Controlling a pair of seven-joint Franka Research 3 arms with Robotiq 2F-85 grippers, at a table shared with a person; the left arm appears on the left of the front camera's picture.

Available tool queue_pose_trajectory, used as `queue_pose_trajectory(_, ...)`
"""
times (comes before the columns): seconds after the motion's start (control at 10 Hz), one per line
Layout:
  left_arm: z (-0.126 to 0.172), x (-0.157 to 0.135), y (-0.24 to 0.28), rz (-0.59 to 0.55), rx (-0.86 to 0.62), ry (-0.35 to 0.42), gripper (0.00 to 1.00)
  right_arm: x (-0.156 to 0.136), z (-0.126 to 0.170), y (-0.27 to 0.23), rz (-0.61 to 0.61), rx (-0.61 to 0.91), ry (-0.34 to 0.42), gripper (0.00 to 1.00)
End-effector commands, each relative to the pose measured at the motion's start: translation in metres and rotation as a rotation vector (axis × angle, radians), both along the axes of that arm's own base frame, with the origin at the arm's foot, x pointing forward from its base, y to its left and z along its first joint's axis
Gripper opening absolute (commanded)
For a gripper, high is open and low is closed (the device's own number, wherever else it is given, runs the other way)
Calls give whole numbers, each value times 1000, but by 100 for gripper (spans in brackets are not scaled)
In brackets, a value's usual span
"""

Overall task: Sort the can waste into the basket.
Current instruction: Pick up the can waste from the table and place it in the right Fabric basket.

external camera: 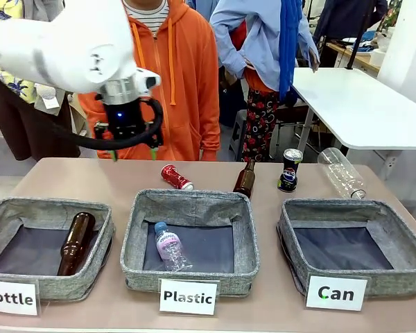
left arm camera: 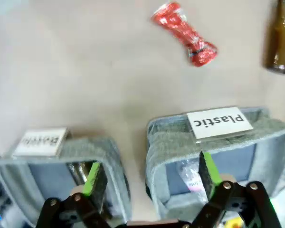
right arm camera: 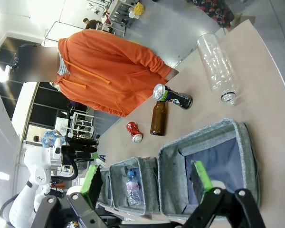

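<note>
Left pincer [external camera: 133, 150] hangs open, empty; the red can [external camera: 176, 177] lies low to its right, the basket [external camera: 347, 208] well beyond. An off-centre pinch could send the crushed can rolling

Shiny red can [external camera: 176, 177], dark can [external camera: 289, 170], perhaps blue-black, grey basket [external camera: 395, 277], orange hoodie [external camera: 187, 83]

A white table [external camera: 364, 107] stands at the back right on grey floor [right arm camera: 175, 28].
</note>
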State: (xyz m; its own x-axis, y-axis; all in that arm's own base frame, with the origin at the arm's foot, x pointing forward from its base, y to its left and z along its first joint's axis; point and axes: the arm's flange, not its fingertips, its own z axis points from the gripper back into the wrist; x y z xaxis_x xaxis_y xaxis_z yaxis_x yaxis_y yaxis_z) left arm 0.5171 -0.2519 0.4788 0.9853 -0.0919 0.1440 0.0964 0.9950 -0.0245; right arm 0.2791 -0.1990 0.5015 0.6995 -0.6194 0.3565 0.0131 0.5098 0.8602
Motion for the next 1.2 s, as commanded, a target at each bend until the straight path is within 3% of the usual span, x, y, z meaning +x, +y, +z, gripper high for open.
queue_pose_trajectory(0.0, 4, 24, -10, -189, 20, -44, 100, 3, -1, -1, 2, 0, -38, 100)
queue_pose_trajectory(0.2, -9, 41, -29, -252, -35, -90, 100, 3, -1, -1, 2, 0, -38, 100)
queue_pose_trajectory(0.6, -20, 93, -33, -430, -53, -3, 100, 3, -1, -1, 2, 0, -38, 100)
queue_pose_trajectory(0.8, -32, 113, -38, -338, -64, 52, 100, 3, -1, -1, 2, 0, -38, 100)
queue_pose_trajectory(1.1, -46, 126, -43, 12, -228, 40, 100, 3, -1, -1, 2, 0, -38, 100)
